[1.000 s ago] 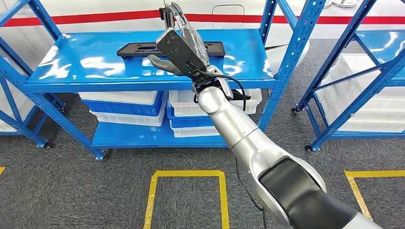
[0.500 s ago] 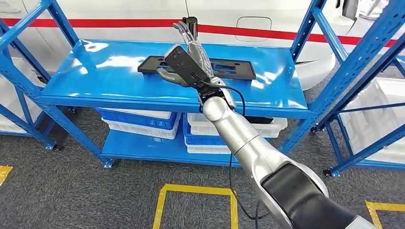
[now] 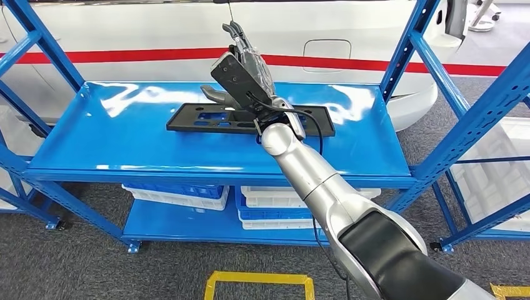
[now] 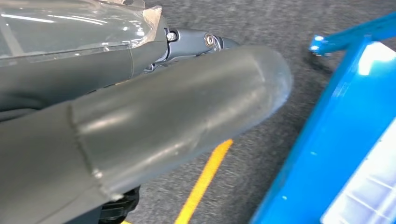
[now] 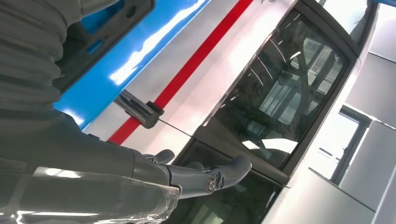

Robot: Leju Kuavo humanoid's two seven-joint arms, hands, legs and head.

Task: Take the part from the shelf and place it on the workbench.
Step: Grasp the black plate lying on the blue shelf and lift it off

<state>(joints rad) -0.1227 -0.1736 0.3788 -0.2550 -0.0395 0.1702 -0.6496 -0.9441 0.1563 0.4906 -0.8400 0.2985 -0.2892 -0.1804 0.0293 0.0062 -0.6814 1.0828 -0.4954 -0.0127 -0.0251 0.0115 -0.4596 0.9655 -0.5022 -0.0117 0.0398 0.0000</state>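
While right hand (image 3: 240, 72) hovers open — part (image 3: 250, 119) mid-shelf (image 3: 94, 134)

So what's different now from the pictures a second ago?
The robot has stepped closer to the blue shelf, so the whole view shifted: the shelf top looks bigger and sits lower in the picture. The right hand has stayed raised above the black part, holding nothing. The part lies flat on the shelf top as before. The left hand hangs low over the floor.
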